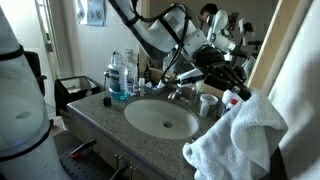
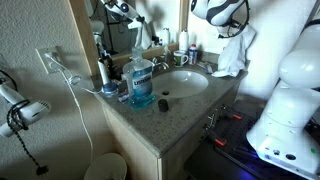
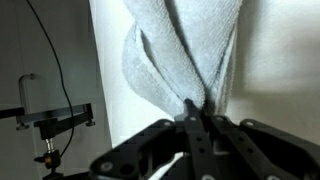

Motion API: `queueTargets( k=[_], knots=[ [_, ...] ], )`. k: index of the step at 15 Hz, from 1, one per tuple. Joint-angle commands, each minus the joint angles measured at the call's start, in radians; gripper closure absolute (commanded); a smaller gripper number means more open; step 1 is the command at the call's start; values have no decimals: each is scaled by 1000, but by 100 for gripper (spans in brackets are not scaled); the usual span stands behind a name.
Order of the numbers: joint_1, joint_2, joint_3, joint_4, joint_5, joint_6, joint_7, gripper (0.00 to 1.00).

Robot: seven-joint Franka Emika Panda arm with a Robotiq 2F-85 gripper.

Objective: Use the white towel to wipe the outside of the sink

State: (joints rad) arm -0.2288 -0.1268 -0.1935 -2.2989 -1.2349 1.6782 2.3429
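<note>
Bunched white towel [image 2: 232, 50], limp from the gripper [image 3: 198, 112], beside oval white sink [image 2: 185, 82].

Blue bottle [image 2: 142, 82], white cup [image 1: 208, 103], wall-mounted hairdryer [image 2: 15, 108].

Speckled granite vanity [image 2: 190, 106] against a textured beige wall [image 2: 40, 25].

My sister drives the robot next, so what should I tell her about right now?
Claw: shut on the white cloth towel, pinching its top fold.
Towel: hanging at the counter's edge beside the oval white sink. I cannot tell whether its bottom touches the speckled grey counter.
Done: towel grabbed.
Left: let go of the towel.
</note>
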Motion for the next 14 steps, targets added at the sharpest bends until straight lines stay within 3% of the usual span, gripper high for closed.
queueTargets(
  k=[1, 9, 14],
  knots=[
    [17, 9, -3, -6, -6, 6, 3, 62],
    [46, -27, 7, -1, 49, 25, -40, 3],
    [99, -141, 38, -3, 215, 61, -202, 0]
  ],
)
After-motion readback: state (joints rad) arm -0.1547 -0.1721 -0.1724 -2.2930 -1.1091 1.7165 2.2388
